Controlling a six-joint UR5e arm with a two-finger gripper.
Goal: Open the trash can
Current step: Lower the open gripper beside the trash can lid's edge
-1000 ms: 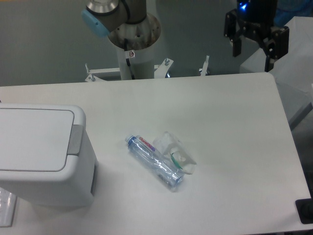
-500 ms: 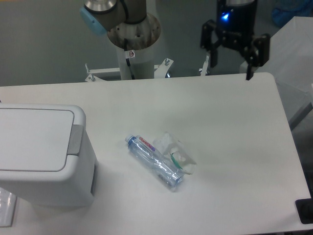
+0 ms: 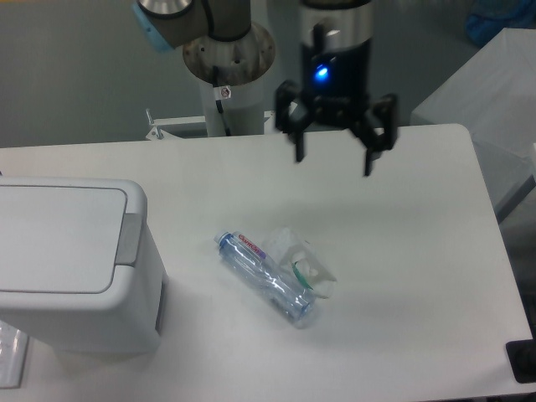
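The bin (image 3: 71, 268) sits at the table's (image 3: 419, 251) near left corner, lid flat and shut, its grey hinge strip (image 3: 128, 239) on the right edge facing the middle. A bottle (image 3: 264, 276) lies mid-table. Farther back hangs the gripper (image 3: 332, 161), fingers spread apart, holding nothing; the bin lies well off to its left and nearer the camera.

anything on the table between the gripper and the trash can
No. In the camera view, only bare table lies between the open gripper and the trash can; the bottle lies below that line.
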